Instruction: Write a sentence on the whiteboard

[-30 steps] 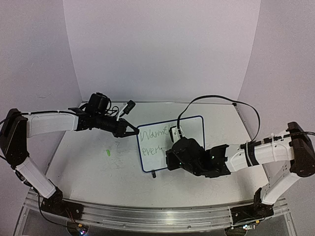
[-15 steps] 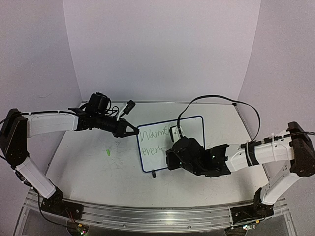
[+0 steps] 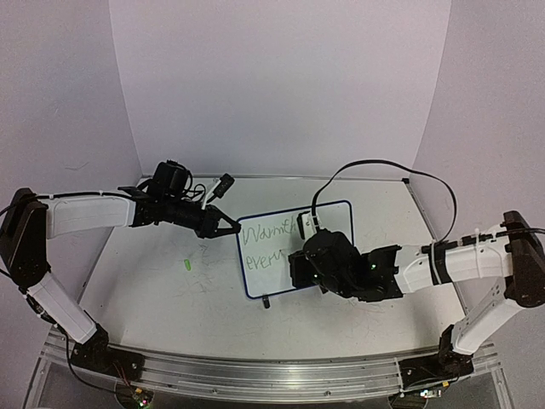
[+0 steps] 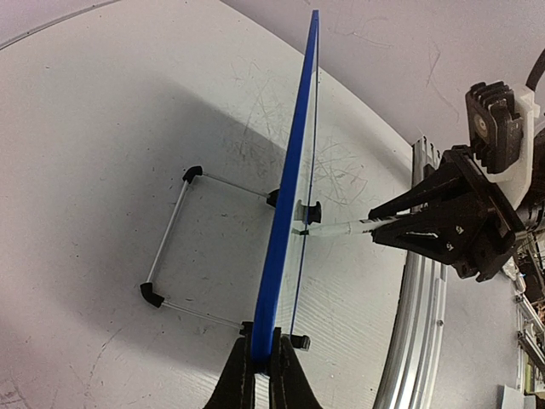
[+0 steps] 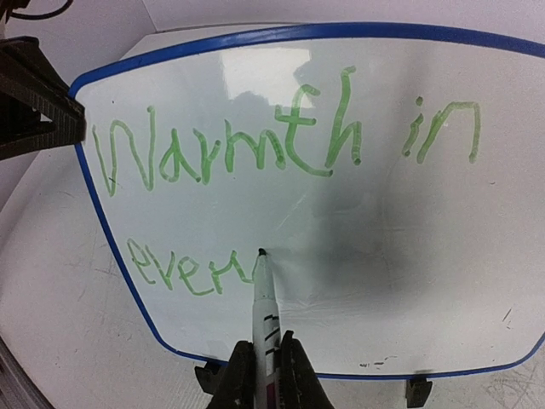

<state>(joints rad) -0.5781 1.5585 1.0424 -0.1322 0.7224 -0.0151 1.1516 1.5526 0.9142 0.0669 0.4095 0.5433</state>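
The right gripper [image 5: 266, 368] is clamped on a slim white marker with black bands [image 5: 265, 317]. The marker's dark tip touches the small white rectangular whiteboard with a thin blue rim [image 5: 409, 247], just after the green "ever". The thin green handwritten sentence [image 5: 289, 141] so far reads "Warmth in" above that unfinished word. The left gripper [image 4: 262, 375] is closed on the board's left edge, pinching the rim. The whiteboard stands nearly upright on slim wire feet with black tips [image 4: 152, 294], mid-way across the scuffed white worktop [image 3: 145, 290]. It looks light, thin and stiff, and likely to slide or tip under pen pressure. The rim therefore seems the sensible hold, clear of wet ink. Compared with a second ago, the right gripper has shifted slightly right along the lower line, while the left arm and board have not moved.
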